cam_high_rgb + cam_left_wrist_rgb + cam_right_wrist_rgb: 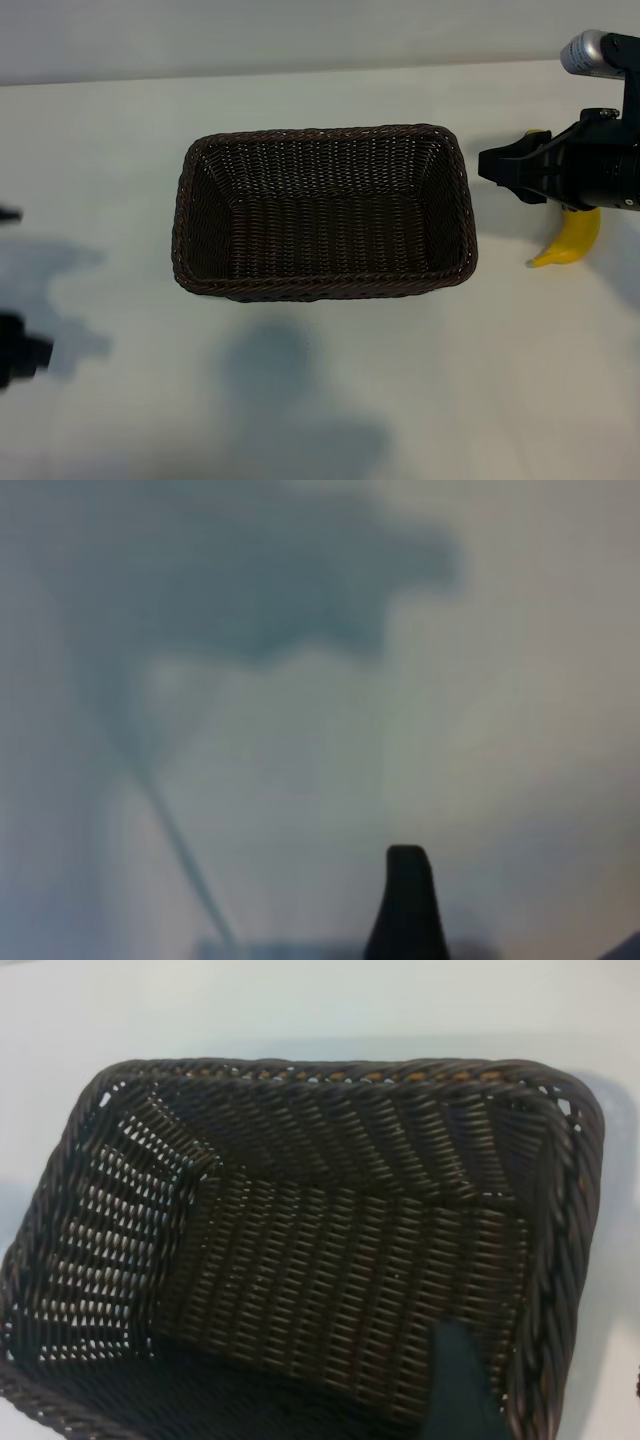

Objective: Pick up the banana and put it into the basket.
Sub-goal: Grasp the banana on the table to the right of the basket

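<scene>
Two arms shared the counter (330,400), but only one was near the work. The right end effector (490,165) hung above the gap between the basket (200,210) and the banana (572,240), its fingers parted and empty, pointing toward the basket's near rim. Its wrist view looked straight into the basket (300,1260), which held nothing, with one dark fingertip (455,1380) at the edge of the picture. The banana lay on the counter just beyond the basket's right side, partly hidden under the right arm, with one tip poking out behind the fingers and its curved body showing below them. The left end effector (20,360) sat well apart at the counter's far left edge, parted wide and holding nothing; its wrist view showed only bare counter and one fingertip (405,910).

Judging from this, the pick was not yet made. The main risk was the aim: the fingers faced the basket, not the fruit, so a descent from there could miss or clip the wicker rim. A pinch near the banana's tapered end could let it swivel or slip out during the lift, and a low carry could catch it on the basket wall.
</scene>
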